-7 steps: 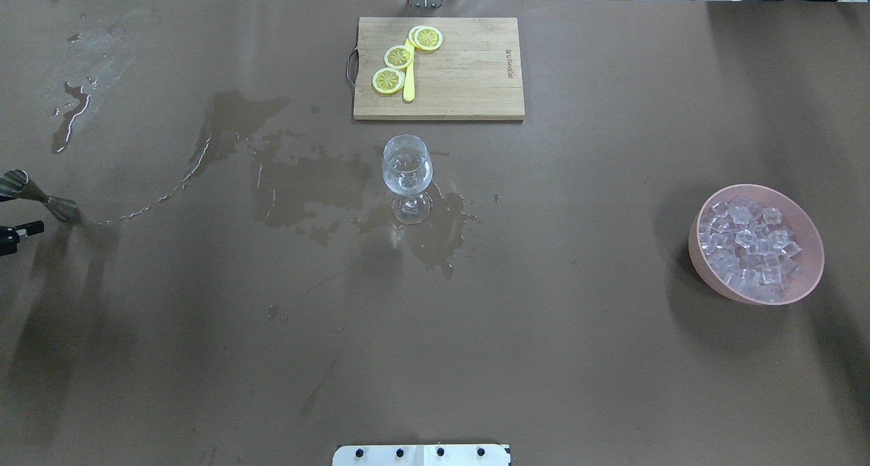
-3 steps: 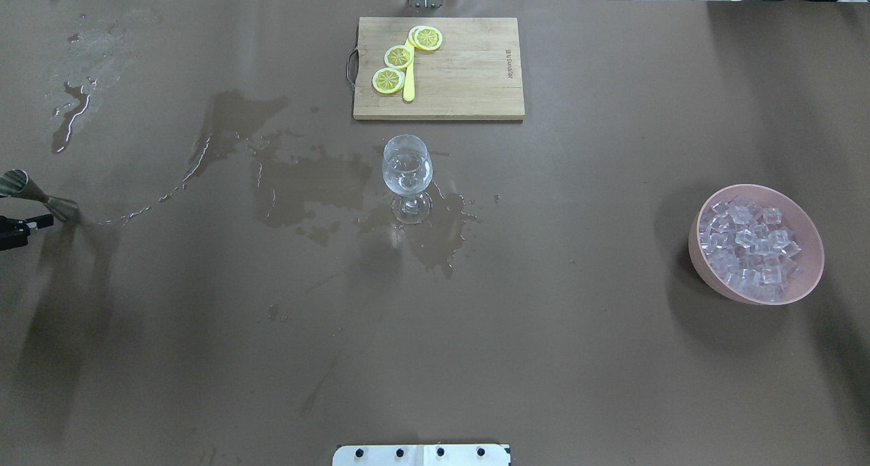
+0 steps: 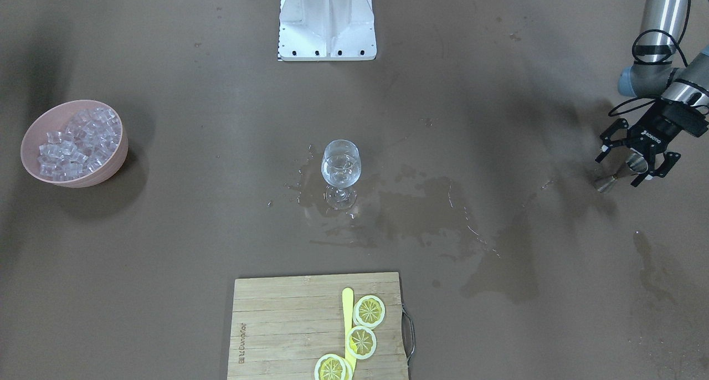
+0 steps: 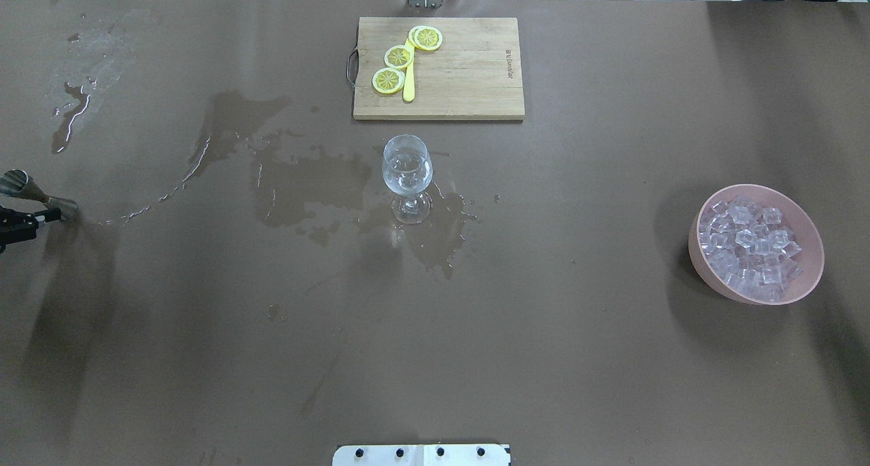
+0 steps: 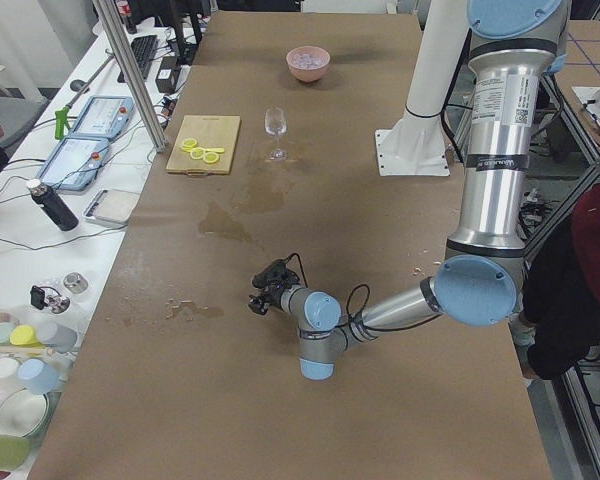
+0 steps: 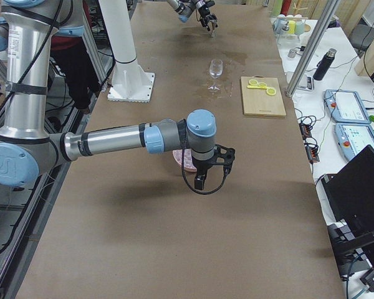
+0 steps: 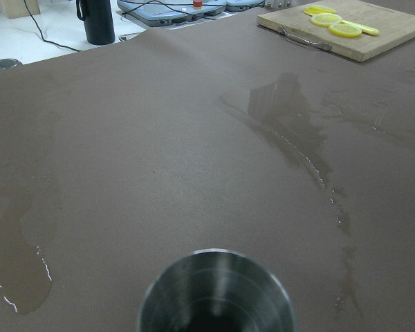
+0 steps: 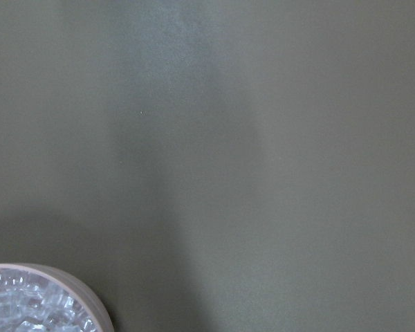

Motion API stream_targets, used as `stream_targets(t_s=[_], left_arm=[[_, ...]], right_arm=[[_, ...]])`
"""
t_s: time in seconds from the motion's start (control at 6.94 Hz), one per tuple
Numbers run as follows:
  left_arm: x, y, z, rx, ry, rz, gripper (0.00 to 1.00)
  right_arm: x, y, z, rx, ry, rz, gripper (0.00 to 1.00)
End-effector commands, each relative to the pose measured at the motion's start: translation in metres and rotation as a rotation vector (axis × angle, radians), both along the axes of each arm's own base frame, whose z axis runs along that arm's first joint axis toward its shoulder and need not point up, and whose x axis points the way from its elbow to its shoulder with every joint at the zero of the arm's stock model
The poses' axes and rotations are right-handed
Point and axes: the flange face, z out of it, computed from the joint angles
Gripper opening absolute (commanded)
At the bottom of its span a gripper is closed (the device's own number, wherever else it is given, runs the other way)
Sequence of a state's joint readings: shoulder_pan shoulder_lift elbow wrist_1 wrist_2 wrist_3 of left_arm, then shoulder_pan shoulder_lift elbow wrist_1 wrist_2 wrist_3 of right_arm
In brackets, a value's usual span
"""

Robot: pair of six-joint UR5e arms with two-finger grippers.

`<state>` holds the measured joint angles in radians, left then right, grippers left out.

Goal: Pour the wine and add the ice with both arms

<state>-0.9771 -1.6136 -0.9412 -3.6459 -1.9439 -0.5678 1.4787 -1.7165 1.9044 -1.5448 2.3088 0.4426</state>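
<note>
A brushed-metal jigger (image 7: 216, 294), clear wine glass (image 4: 407, 168), wooden board (image 4: 445, 68), matt brown table (image 4: 544, 330).

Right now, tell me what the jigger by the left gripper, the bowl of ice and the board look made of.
Jigger: likely steel, with a brushed silvery sheen and reflections inside its cup.
Bowl: matte pink, opaque, probably plastic or ceramic; I cannot tell which.
Board: pale wood or bamboo, with visible glued strips and grain, an unglossed finish and a metal handle.

Steel cup rim (image 7: 215, 289) at bottom centre; wet streaks (image 7: 301, 155) on brown table (image 7: 124, 138) — cutting board w/ lemon slices (image 7: 335, 17) top right
</note>
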Motion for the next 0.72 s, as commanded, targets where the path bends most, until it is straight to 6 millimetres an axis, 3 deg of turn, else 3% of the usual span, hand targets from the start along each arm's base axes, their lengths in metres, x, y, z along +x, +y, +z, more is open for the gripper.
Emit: stream_targets(t_s=[0.0, 0.58], left_arm=[[0.0009, -0.0013, 0.0013, -0.009, -0.006, 0.000, 0.97], [-0.0003, 0.0007, 0.0046, -0.017, -0.010, 0.001, 0.89]], right_arm=[[-0.0001, 0.0000, 0.0010, -0.003, -0.001, 0.000, 1.00], [0.0000, -0.0002, 0.0034, -0.007, 0.001, 0.001, 1.00]])
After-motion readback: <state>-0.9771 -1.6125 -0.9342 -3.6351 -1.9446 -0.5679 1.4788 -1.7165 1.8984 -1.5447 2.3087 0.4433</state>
